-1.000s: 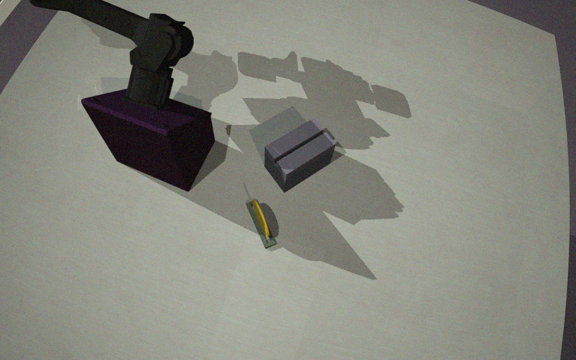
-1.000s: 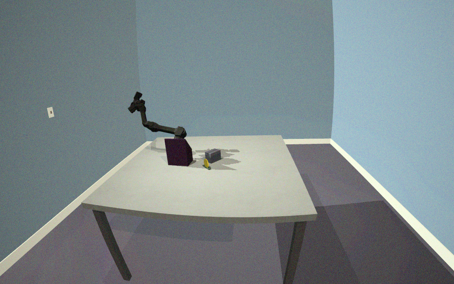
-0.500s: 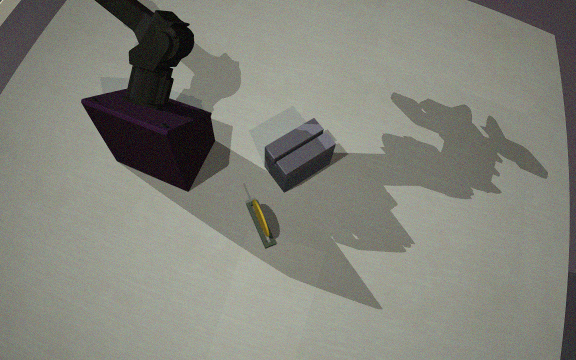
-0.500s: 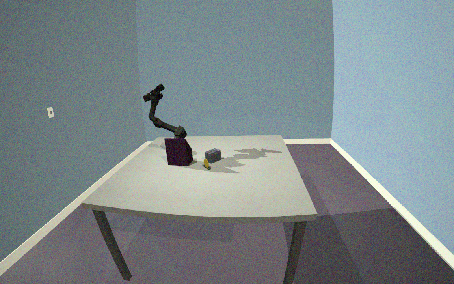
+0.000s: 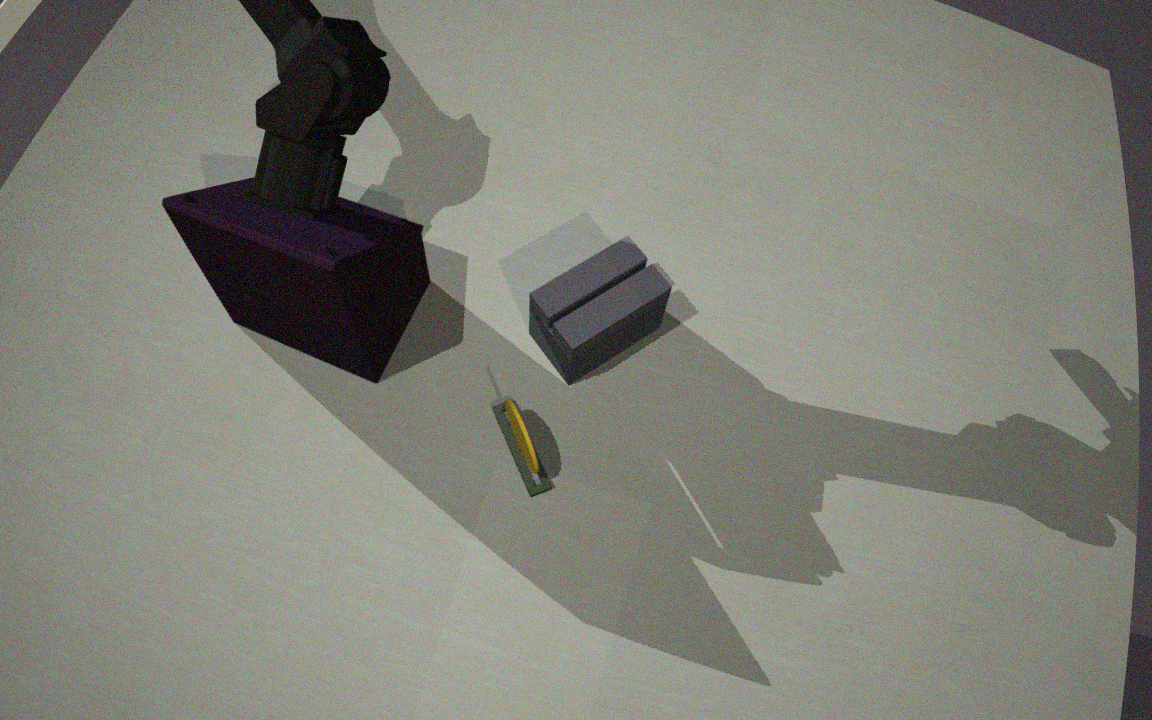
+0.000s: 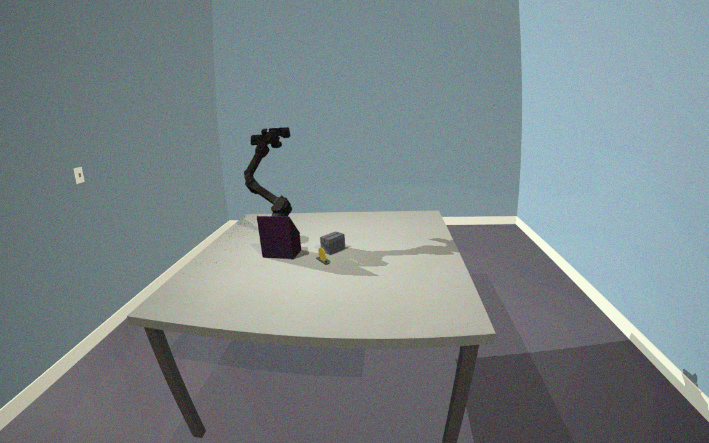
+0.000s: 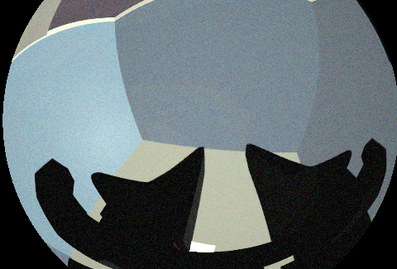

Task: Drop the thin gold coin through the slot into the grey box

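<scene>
Near the far left corner of the pale grey table (image 6: 312,308): dark purple wedge-shaped base block (image 5: 302,277), black jointed arm (image 6: 258,176) rising from its top. Just beside the block, toward the table's middle: closed grey box (image 5: 598,308), narrow slot (image 5: 602,288) running the length of its lid, facing up and uncovered. Close in front of the box, not touching it: thin gold coin (image 5: 519,434) upright on its edge in the shallow dark-green holder (image 5: 524,452), coin and holder both apart from block and box, lying within the arm's long shadow.

High above the table, well clear of everything: black parallel-jaw gripper (image 7: 225,181), roughly level and pointing toward the far wall. Jaws partly closed, a narrow gap between them, only ceiling and wall seen through it; nothing held.

Toward the near edge and the right edge: wide bare stretch of table, crossed only by shadow. Between box and coin: a slim strip of table. Left edge close behind the base block; far edge a little way beyond it.
</scene>
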Controlling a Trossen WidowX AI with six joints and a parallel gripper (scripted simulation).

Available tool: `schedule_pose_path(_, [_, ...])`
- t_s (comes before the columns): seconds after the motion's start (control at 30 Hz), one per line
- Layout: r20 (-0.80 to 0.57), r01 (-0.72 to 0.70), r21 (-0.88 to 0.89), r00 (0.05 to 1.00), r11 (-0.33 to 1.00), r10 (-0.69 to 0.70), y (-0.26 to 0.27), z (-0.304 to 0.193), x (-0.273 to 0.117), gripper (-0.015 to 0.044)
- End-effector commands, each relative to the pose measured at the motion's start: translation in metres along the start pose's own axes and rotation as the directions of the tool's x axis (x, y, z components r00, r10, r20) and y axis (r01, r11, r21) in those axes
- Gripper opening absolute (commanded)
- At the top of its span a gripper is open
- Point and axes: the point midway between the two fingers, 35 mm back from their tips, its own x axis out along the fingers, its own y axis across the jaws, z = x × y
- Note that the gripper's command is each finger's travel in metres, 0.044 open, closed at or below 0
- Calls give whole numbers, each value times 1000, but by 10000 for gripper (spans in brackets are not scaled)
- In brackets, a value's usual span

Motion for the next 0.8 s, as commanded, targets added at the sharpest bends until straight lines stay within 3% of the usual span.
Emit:
schedule_pose_path(0.0, [1,-155,145,988,977,157,73,-4,12,161])
schedule_pose_path(0.23, [15,-331,314,939,890,344,160,-4,15,161])
schedule_pose_path(0.47, [40,-505,497,826,706,562,268,-3,2,161])
schedule_pose_path(0.77, [66,-559,713,654,422,754,374,2,-37,161])
